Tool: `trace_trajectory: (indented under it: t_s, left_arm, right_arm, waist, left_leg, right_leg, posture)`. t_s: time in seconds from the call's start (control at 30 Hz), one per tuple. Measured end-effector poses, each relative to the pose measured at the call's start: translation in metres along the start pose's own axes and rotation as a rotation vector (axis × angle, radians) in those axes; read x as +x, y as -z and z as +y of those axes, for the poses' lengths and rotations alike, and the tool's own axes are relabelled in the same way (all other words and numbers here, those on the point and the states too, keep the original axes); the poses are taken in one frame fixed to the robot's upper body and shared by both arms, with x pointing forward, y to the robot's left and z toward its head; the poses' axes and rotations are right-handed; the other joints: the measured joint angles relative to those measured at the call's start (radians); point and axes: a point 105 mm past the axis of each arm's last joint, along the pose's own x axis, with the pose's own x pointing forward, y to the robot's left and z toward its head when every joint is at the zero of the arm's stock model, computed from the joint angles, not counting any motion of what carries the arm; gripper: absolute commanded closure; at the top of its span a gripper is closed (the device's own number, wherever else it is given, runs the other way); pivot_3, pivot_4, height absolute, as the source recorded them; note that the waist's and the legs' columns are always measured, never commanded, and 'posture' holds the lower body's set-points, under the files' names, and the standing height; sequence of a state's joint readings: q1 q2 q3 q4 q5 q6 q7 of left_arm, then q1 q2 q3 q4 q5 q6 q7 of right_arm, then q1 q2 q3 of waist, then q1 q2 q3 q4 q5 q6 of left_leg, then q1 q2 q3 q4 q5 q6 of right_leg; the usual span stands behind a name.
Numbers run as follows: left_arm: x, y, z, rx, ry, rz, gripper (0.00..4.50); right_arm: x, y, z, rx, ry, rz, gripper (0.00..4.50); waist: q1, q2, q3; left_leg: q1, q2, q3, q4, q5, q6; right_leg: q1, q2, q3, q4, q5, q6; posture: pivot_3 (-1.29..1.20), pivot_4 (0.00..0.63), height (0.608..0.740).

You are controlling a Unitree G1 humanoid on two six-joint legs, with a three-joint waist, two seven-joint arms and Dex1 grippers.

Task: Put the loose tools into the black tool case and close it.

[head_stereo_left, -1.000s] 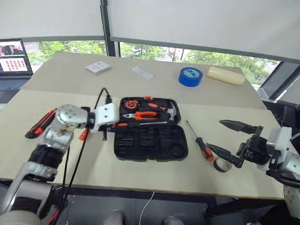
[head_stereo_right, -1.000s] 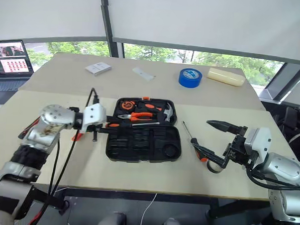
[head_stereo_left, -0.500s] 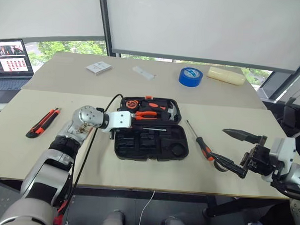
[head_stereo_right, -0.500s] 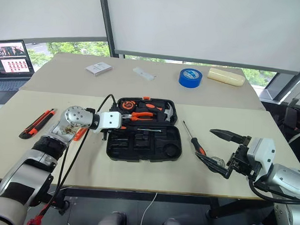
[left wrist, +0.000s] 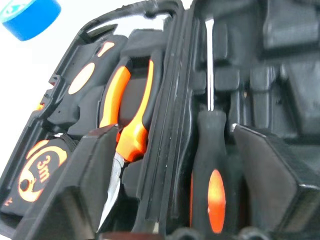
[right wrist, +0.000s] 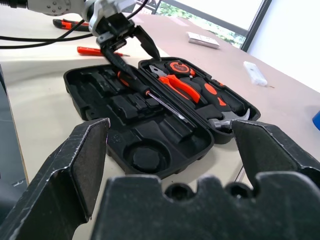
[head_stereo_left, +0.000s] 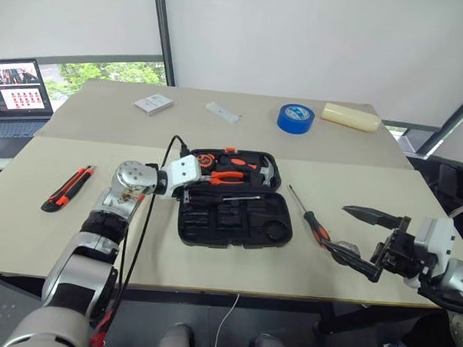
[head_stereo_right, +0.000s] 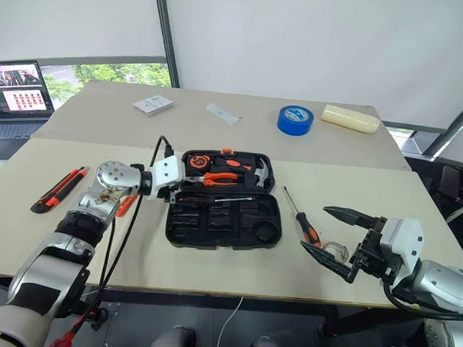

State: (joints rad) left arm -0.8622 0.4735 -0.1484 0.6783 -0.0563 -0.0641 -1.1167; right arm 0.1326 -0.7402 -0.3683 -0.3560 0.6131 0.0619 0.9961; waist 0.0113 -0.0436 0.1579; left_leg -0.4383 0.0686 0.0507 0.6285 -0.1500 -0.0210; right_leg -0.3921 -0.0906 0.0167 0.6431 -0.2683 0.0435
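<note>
Black tool case [head_stereo_left: 235,207] lies open on the tan table [head_stereo_left: 212,265], near its middle, lid half toward the windows. Lid half holds orange-handled pliers [head_stereo_left: 225,177], a hammer [head_stereo_left: 267,172] and a round tape measure [left wrist: 42,170]. Front half, with its moulded recesses, has one black-and-orange-handled screwdriver [left wrist: 209,190] lying along the hinge side, shaft [head_stereo_left: 242,198] pointing to the robot's right.

Left gripper [right wrist: 122,42] is over the case's left end, directly above that screwdriver's handle. Its fingers [left wrist: 87,175] stand apart on either side of the handle, jaws moderately wide; in the left wrist view neither finger touches the handle, so the screwdriver rests in the case, not gripped.

Right gripper [head_stereo_left: 363,239] hovers low over the table's right front corner, jaws spread wide, nothing between them. Small grey tape roll [head_stereo_left: 343,248] lies on the table just beside its lower finger; contact cannot be judged.

Loose items on the table:
- second black-and-orange-handled screwdriver [head_stereo_left: 309,217], right of the case, between case and right gripper, handle toward the table's front edge.
- orange-and-black utility knife [head_stereo_left: 68,189], well left of the case.
- small all-orange screwdriver [head_stereo_right: 125,205], just left of the case, partly hidden behind the left arm.

Far side: blue tape roll [head_stereo_left: 295,118], laptop [head_stereo_left: 18,95] at far left.
</note>
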Motion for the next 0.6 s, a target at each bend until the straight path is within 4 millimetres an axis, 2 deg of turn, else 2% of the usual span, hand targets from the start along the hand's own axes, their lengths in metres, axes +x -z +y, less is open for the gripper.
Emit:
trace_trajectory:
  t_s: [0.13, 0.2, 0.5, 0.6]
  left_arm:
    - [0.017, 0.010, -0.015, -0.113, 0.007, 0.020, 3.39]
    - [0.022, 0.018, -0.019, -0.130, 0.001, 0.056, 3.39]
    - [0.032, 0.019, -0.031, -0.130, -0.003, 0.129, 3.39]
    - [0.030, 0.016, -0.033, -0.147, 0.001, 0.091, 2.76]
  right_arm:
    - [0.001, 0.000, 0.001, 0.007, 0.011, -0.012, 0.00]
    - [0.001, 0.000, 0.001, 0.009, 0.014, -0.014, 0.00]
    - [-0.001, 0.006, 0.007, 0.043, 0.028, -0.011, 0.00]
    - [-0.003, 0.008, 0.008, 0.055, 0.055, -0.010, 0.00]
  waist:
    - [0.000, 0.000, 0.000]
    - [0.000, 0.000, 0.000]
    - [0.002, 0.003, -0.002]
    - [0.001, 0.003, -0.002]
  left_leg:
    - [0.000, 0.000, -0.001, 0.001, 0.000, 0.000]
    - [0.000, 0.000, -0.001, 0.001, 0.000, 0.000]
    - [0.001, -0.001, -0.002, 0.003, 0.000, 0.000]
    - [0.001, -0.001, -0.002, 0.003, 0.000, 0.000]
  right_leg:
    - [0.001, 0.000, 0.000, 0.000, -0.002, 0.005]
    - [0.001, 0.000, 0.000, 0.000, -0.002, 0.004]
    - [0.003, 0.000, 0.000, 0.001, -0.002, 0.005]
    - [0.003, 0.000, 0.000, 0.000, -0.002, 0.003]
  posture:
    - [0.00, 0.150, 0.740]
    - [0.00, 0.150, 0.740]
    - [0.00, 0.150, 0.740]
    - [0.00, 0.150, 0.740]
